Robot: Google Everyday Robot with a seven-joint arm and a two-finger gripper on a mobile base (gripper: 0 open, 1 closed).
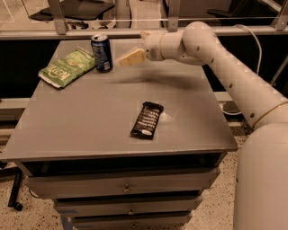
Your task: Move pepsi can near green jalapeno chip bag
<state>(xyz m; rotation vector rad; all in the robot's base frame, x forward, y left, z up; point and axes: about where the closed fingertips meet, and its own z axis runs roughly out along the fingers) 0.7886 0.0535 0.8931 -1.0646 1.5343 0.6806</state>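
Nearest the camera, your cabinet showed its stacked drawers [126, 188] under the front edge of the grey table [81, 130]. The robot's pale, rounded body [265, 179] filled the lower right corner.

A little further in, a black bar wrapper [147, 119] lay flat right of the table's centre. It pointed roughly front to back and sat well apart from everything else.

From the body, your arm [234, 76] reached up and to the left across the right side of the table towards the far edge. At its end the gripper [130, 57] pointed left and hung above the surface, throwing a soft shadow on the table below it. It was just to the right of the pepsi can [101, 53] but apart from it, and nothing sat in its grasp. It was spread fully open.

The pepsi can stood upright near the far left of the table, silver top up. It was just beside the right end of the green jalapeno chip bag [67, 67]. The bag lay flat and slanted towards the left edge; whether the two touched was not clear.

Behind the table ran a metal rail [135, 32], with a dark chair [72, 9] beyond it.
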